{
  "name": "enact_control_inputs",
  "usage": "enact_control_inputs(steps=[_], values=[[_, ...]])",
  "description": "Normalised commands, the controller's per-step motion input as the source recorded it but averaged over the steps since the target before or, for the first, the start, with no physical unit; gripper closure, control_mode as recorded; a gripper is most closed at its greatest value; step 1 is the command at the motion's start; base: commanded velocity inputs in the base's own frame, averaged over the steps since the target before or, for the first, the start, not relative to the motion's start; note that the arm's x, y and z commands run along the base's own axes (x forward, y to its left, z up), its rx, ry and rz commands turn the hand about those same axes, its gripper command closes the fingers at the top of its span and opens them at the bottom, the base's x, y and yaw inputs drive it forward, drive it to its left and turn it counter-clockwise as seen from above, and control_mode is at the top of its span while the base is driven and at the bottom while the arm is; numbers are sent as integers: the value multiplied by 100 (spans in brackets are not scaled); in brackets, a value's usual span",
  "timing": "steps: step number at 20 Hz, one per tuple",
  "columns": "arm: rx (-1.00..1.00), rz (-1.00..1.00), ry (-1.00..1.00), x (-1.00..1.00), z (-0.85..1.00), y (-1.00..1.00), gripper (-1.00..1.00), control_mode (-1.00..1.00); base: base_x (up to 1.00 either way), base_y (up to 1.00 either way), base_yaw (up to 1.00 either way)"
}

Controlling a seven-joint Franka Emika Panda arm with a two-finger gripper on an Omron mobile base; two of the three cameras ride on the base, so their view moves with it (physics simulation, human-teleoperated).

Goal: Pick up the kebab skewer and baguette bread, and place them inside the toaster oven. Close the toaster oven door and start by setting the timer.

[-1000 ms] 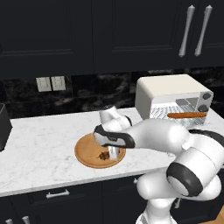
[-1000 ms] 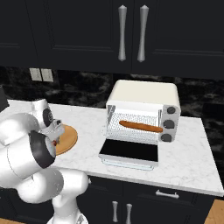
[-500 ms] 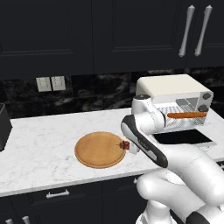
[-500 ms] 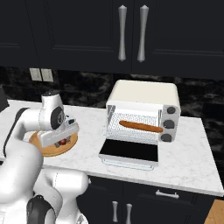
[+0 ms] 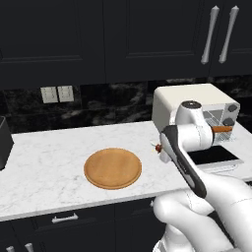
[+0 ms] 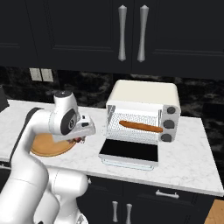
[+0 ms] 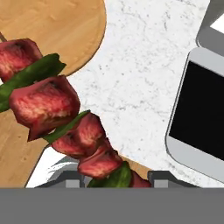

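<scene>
hand view: kebab skewer [image 7: 57,118] sits right in front of the lens, red chunks and green bits running down to the claw [image 7: 114,177], whose jaws are narrow and clamped on the skewer's lower end. under it you see the wooden board [image 7: 52,35], bare marble worktop [image 7: 140,78] and the dark glass of the toaster oven door [image 7: 203,118] off to one side.

left base view: claw [image 5: 164,150] is up over the worktop between the board [image 5: 112,168] and the toaster oven [image 5: 194,106], skewer [image 5: 157,146] poking out as a small red tip. right base view: claw [image 6: 83,133] near the board's edge [image 6: 46,146], well short of the oven [image 6: 142,111]. door [image 6: 129,152] is folded down flat, baguette bread [image 6: 141,126] already lying on the rack inside.

step in hand, as i read it: carrying the skewer to the oven, bread part done. next you need to swing across over the open door, go in level above the rack beside the baguette, then let go. watch the door lip and the loaf. door and timer not yet done.
</scene>
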Motion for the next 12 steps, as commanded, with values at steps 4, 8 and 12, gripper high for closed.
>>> enact_control_inputs(steps=[4,8,12], values=[[4,-40,1,22,24,-70,100,-100,0,0,0],[13,-38,3,19,47,-79,100,-100,0,0,0],[8,-28,-4,32,11,-52,100,-100,0,0,0]])
